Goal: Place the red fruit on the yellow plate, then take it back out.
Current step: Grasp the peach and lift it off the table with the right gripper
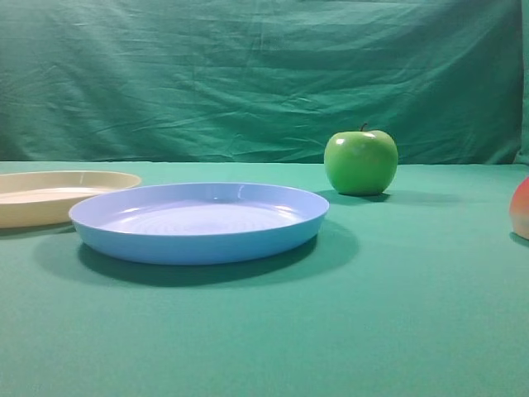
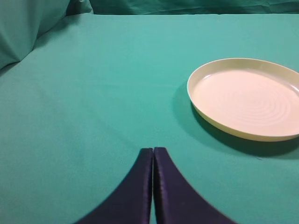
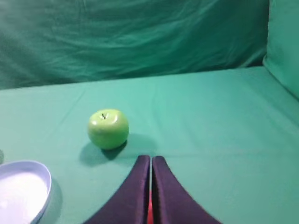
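The red fruit (image 1: 521, 207) sits untouched at the table's right edge, well apart from the yellow plate (image 1: 50, 197) at far left. Both my left gripper (image 2: 153, 150) and right gripper (image 3: 151, 158) are closed, empty. The pick hasn't begun; next I must open the right gripper over the fruit.

Only the fingers of each gripper show. The left gripper (image 2: 153, 150) has two dark navy fingers (image 2: 135, 186) — smooth, curved, flaring wide toward the base. The right gripper (image 3: 150, 158) matches — dark, purplish-black, faintly glossy, tapering to narrow tips.
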`<action>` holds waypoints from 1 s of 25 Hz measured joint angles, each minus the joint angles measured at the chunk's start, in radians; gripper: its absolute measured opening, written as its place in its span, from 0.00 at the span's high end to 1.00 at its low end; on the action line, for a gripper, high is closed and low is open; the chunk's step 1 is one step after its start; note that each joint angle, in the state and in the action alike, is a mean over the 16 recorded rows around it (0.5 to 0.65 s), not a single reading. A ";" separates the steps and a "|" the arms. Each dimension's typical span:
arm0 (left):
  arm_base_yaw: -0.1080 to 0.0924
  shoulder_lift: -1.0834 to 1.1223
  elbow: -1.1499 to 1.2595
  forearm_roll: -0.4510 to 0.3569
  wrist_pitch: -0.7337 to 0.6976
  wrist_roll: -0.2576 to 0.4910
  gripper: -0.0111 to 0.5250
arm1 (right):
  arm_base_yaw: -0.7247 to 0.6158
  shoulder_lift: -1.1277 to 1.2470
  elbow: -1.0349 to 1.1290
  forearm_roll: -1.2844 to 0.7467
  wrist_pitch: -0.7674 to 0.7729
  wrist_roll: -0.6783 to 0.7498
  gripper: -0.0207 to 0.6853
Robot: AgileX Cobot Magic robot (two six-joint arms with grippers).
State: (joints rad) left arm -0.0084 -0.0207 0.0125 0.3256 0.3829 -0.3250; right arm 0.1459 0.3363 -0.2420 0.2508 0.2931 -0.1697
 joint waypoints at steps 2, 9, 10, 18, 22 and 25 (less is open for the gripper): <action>0.000 0.000 0.000 0.000 0.000 0.000 0.98 | 0.001 0.065 -0.039 -0.002 0.047 -0.010 0.97; 0.000 0.000 0.000 0.000 0.000 0.000 0.98 | 0.001 0.251 -0.174 -0.008 0.208 -0.053 0.95; 0.000 0.000 0.000 0.000 0.000 0.000 0.98 | 0.001 0.273 -0.191 -0.008 0.226 -0.059 0.93; 0.000 0.000 0.000 0.000 0.000 0.000 0.98 | 0.001 0.431 -0.295 -0.011 0.311 -0.082 0.58; 0.000 0.000 0.000 0.000 0.000 0.000 0.98 | 0.001 0.506 -0.322 -0.012 0.325 -0.086 0.35; 0.000 0.000 0.000 0.000 0.000 0.000 0.98 | 0.001 0.564 -0.333 -0.012 0.327 -0.087 0.19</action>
State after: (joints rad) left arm -0.0084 -0.0207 0.0125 0.3256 0.3829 -0.3250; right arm 0.1471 0.9003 -0.5751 0.2388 0.6197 -0.2566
